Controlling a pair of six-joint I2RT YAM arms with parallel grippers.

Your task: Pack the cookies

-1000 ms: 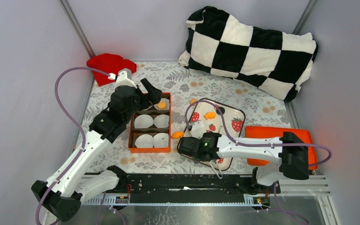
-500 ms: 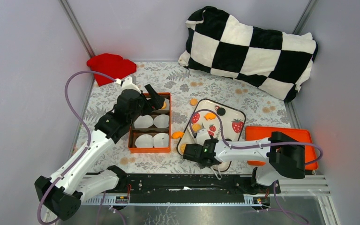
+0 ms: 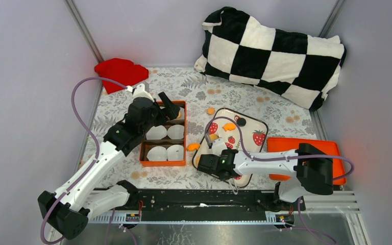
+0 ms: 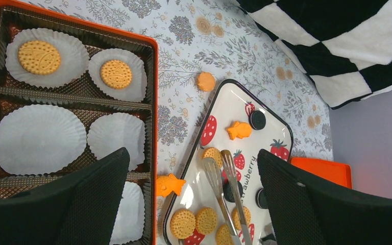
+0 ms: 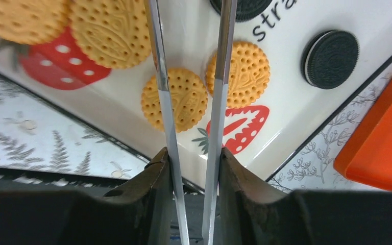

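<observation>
My right gripper (image 3: 212, 164) (image 5: 194, 155) is shut on metal tongs (image 3: 218, 148) (image 5: 161, 97) that reach over the strawberry-print plate (image 3: 250, 125) (image 4: 224, 102). The tong arms stand slightly apart, and their tips lie by a golden cookie (image 4: 212, 152). Several golden cookies (image 4: 182, 223) (image 5: 242, 69) and black cookies (image 4: 258, 120) (image 5: 332, 58) lie on the plate. The orange box (image 3: 185, 138) holds white paper cups; two far cups hold golden cookies (image 4: 39, 57) (image 4: 116, 74). My left gripper (image 3: 169, 107) (image 4: 192, 151) is open and empty above the box's far end.
Fish-shaped orange biscuits lie on the plate (image 4: 239, 130) and on the cloth between box and plate (image 4: 168, 185). An orange tray (image 3: 286, 145) sits right of the plate. A checkered pillow (image 3: 273, 53) is at the back right and a red cloth (image 3: 120, 71) at the back left.
My left gripper has moved a little lower over the box's far end. My right gripper has drawn slightly toward the near edge with the tongs, baring more of the plate.
</observation>
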